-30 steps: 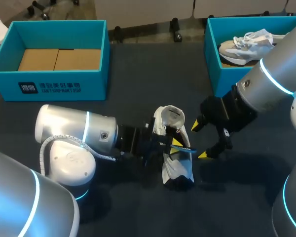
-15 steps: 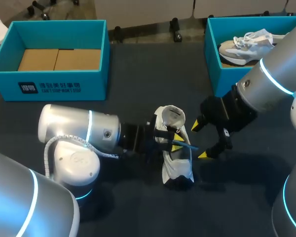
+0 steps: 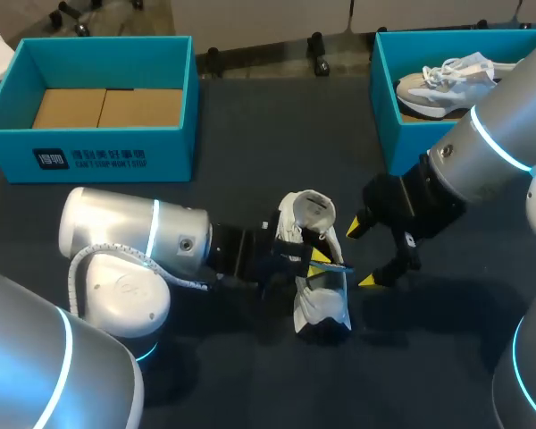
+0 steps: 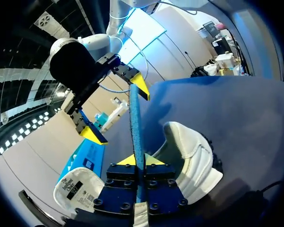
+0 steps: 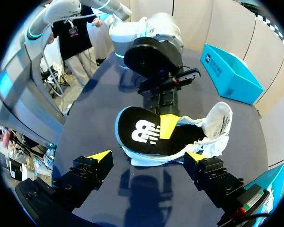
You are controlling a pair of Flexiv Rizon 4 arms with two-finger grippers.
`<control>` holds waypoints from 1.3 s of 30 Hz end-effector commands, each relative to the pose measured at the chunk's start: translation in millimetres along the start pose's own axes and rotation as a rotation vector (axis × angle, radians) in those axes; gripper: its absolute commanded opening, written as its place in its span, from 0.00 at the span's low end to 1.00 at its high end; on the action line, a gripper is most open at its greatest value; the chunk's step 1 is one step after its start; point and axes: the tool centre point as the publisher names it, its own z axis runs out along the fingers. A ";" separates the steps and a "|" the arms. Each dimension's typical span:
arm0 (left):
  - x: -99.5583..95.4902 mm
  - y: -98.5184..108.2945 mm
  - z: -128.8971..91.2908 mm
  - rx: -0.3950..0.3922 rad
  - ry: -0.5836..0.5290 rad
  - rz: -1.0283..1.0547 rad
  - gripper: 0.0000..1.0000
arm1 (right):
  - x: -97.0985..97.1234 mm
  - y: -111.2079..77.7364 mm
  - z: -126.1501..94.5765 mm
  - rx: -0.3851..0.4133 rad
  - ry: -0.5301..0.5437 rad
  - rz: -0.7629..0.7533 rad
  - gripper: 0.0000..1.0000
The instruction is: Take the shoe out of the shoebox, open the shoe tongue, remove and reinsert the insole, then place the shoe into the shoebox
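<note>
A white shoe [image 3: 314, 302] lies on the dark table in the middle of the head view, its opening towards the far side. My left gripper [image 3: 322, 262] comes in from the left and is shut on the insole [image 3: 336, 265] just over the shoe. In the left wrist view the insole [image 4: 134, 124] shows edge-on as a blue strip between my left gripper's [image 4: 137, 160] yellow tips, with the shoe [image 4: 191, 158] beside them. The right wrist view shows the insole's black face [image 5: 143, 134] over the shoe [image 5: 217, 120]. My right gripper [image 3: 360, 253] stands open just right of the shoe, holding nothing.
A teal shoebox [image 3: 98, 157] with cardboard inside stands at the back left. A second teal box [image 3: 384, 98] at the back right holds another pale shoe [image 3: 445, 80], partly hidden behind my right arm.
My left arm pushed a little towards the shoe, then drew back left with the insole still between its fingers. The right arm and the shoe have not moved.
</note>
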 end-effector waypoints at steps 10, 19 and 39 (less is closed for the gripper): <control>2.4 26.6 8.8 -0.039 0.018 0.039 0.00 | 0.8 0.3 1.1 0.002 -0.002 0.000 1.00; -3.8 13.1 -1.4 -0.018 -0.012 0.025 0.43 | 0.8 0.3 1.1 0.002 -0.002 0.000 1.00; 6.7 14.4 2.0 -0.004 0.003 0.047 0.00 | 0.8 0.3 1.1 0.002 -0.002 0.000 1.00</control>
